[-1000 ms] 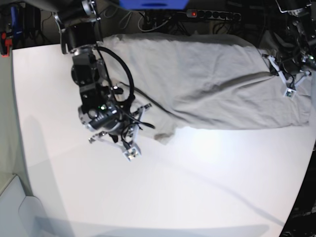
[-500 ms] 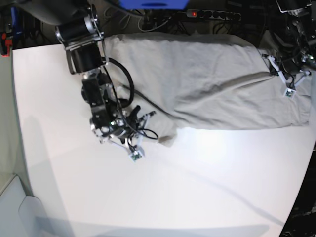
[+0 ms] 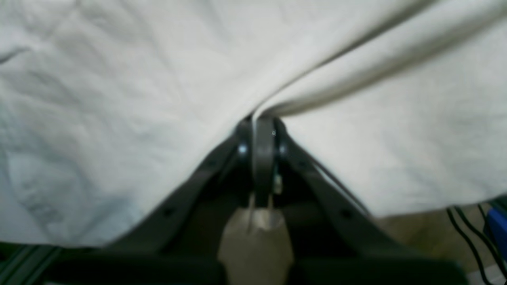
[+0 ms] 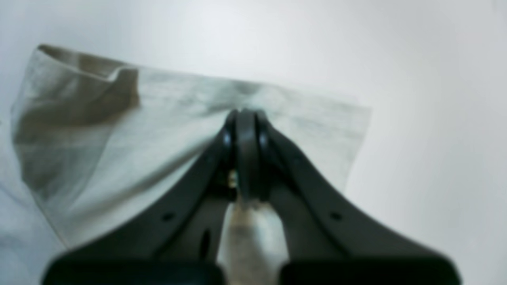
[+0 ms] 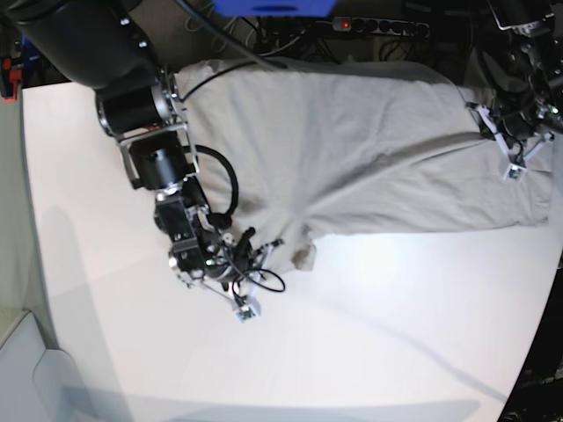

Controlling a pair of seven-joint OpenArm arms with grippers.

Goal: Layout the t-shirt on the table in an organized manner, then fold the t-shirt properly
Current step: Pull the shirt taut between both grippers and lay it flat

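The beige-grey t-shirt (image 5: pixel 352 149) lies spread across the far half of the white table (image 5: pixel 369 343). My right gripper (image 5: pixel 280 246) is at the shirt's near-left flap. In the right wrist view this gripper (image 4: pixel 245 114) is shut on the flap of the t-shirt (image 4: pixel 119 158), with bare table (image 4: pixel 435 118) beyond. My left gripper (image 5: pixel 489 125) is at the shirt's right end near the table's far right edge. Seen from the left wrist, it (image 3: pixel 259 120) is shut on a ridge of the t-shirt (image 3: pixel 138 79), and creases run out from the pinch.
A black power strip (image 5: pixel 378 26) with cables and a blue object (image 5: pixel 273 7) sit behind the table's far edge. Black cables (image 3: pixel 471 237) and something blue (image 3: pixel 497 215) show past the shirt's edge in the left wrist view.
The right arm has moved toward the table's front and slightly right, drawing the shirt's near-left flap with it. The left gripper has stayed almost where it was.
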